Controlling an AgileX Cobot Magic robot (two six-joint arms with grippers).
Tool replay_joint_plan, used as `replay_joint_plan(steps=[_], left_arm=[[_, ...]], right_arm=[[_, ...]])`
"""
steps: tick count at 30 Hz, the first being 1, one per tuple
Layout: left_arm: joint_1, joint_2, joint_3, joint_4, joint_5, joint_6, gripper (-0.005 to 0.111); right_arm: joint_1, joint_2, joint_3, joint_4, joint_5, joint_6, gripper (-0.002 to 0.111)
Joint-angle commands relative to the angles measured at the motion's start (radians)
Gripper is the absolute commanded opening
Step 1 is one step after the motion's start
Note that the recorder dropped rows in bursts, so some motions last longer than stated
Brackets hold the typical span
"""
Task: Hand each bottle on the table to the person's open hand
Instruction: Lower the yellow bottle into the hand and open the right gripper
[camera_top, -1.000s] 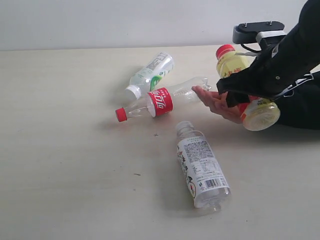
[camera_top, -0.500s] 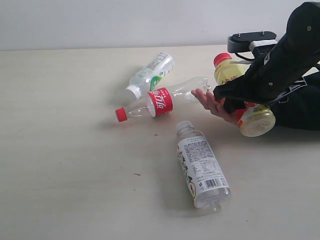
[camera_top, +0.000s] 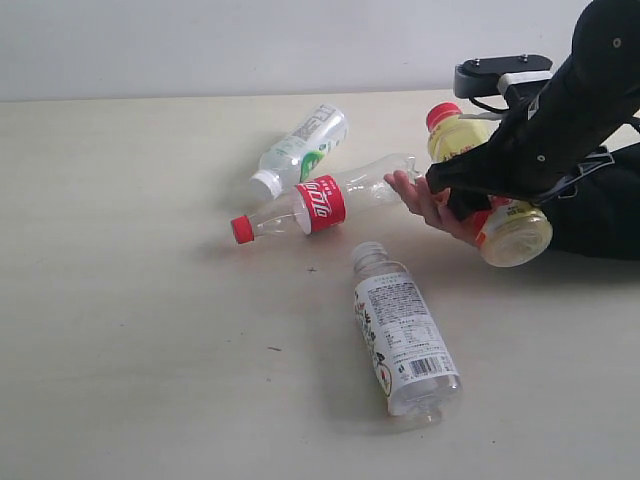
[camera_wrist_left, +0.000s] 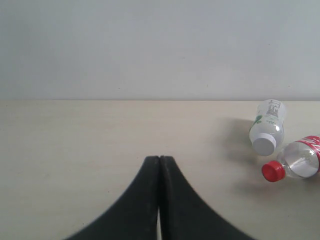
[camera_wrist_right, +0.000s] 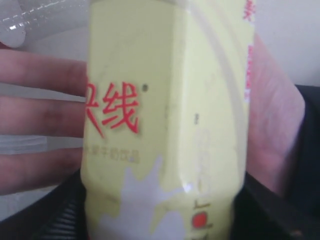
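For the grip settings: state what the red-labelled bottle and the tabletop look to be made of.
Red-labelled bottle: clear, glossy thin plastic, seemingly; the table shows through its walls. Table: pale matte surface with faint grain, wood or laminate; cannot tell which.

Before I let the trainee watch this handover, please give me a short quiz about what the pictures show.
1. True or false: the left gripper is shut and empty.
2. How many bottles lie on the table?
3. The right gripper holds: A a cup, B the yellow-labelled bottle, C nothing.
Key: 1 true; 2 three (green-white bottle, red-label bottle, barcode bottle); 3 B.
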Motion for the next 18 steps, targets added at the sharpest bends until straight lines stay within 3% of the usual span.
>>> replay_joint_plan(steps=[1,4,18], left_arm=[[0.0,-0.006,0.003,0.003,-0.002,0.0,0.0],[0.0,-0.006,0.003,0.003,-0.002,0.0,0.0],[0.0,-0.006,0.003,0.003,-0.002,0.0,0.0]], right_arm=[[-0.004,0.0,-0.01,-0.005,0.003,0.0,0.071],[-0.004,0.0,-0.01,-0.005,0.003,0.0,0.077],[-0.004,-0.001,-0.01,-0.005,-0.03,0.0,0.078]])
